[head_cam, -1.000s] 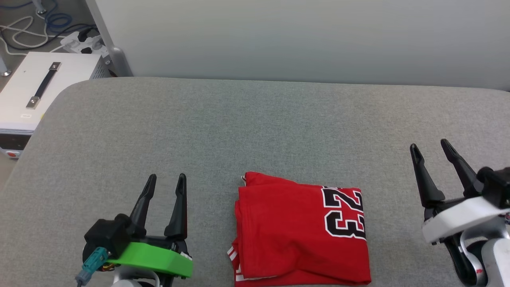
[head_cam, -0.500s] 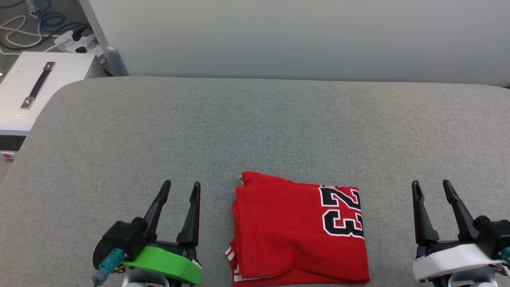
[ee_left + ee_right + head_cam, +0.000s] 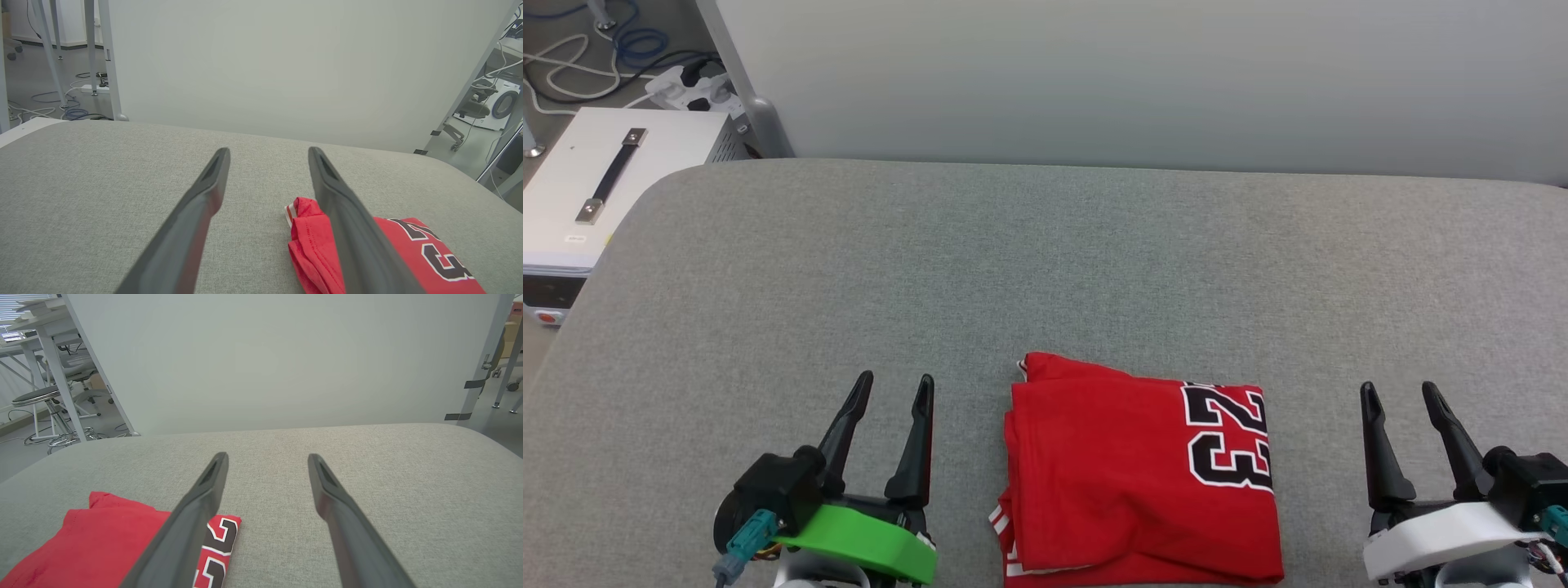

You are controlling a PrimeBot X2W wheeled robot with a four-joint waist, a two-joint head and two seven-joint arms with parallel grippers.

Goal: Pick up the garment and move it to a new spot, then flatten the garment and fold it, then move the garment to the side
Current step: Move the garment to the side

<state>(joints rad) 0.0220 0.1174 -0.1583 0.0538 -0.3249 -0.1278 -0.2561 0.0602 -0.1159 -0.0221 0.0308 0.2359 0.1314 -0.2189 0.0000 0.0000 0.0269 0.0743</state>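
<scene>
The garment is lying folded into a red rectangle at the lower centre of the head view, on the grey padded table, its black-and-white numerals facing up along its right edge. It is sitting in the same place as a second ago. The right gripper is now showing at the lower right corner, having dropped down the frame from the higher, more tilted position it held a second ago; its fingers are standing apart with nothing between them, well clear of the garment's right edge. The left gripper is sitting at the lower left, having shifted a little rightward and lower than a second ago, so its fingers, also spread and empty, are now pointing up the frame just beside the garment's left edge without touching it. A white box is standing off the table at the upper left
</scene>
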